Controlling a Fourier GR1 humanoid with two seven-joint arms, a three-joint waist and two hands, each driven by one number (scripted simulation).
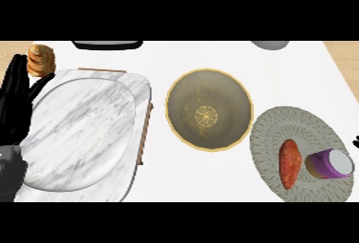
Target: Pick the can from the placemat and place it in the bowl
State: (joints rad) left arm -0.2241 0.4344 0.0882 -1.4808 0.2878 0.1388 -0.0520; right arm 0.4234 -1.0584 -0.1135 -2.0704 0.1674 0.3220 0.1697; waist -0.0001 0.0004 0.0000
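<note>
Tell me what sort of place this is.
Probably a kitchen counter set for a meal: a brown bowl with a gold rim, a marble platter, and a round placemat holding a purple can.

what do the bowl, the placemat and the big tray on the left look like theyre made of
Bowl: glazed ceramic, probably; olive-brown with a gold rim and sheen.
Placemat: woven fibre, judging by its ringed, ribbed grey texture.
Tray: polished marble or a marble print; white with grey veins.

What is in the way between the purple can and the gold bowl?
The can stands upright on the placemat. An orange-red, sweet potato-like thing lies just left of it, on the side toward the bowl, so lift the can over it. Beyond that, only empty placemat shows, nearly up to the bowl's rim.
</note>
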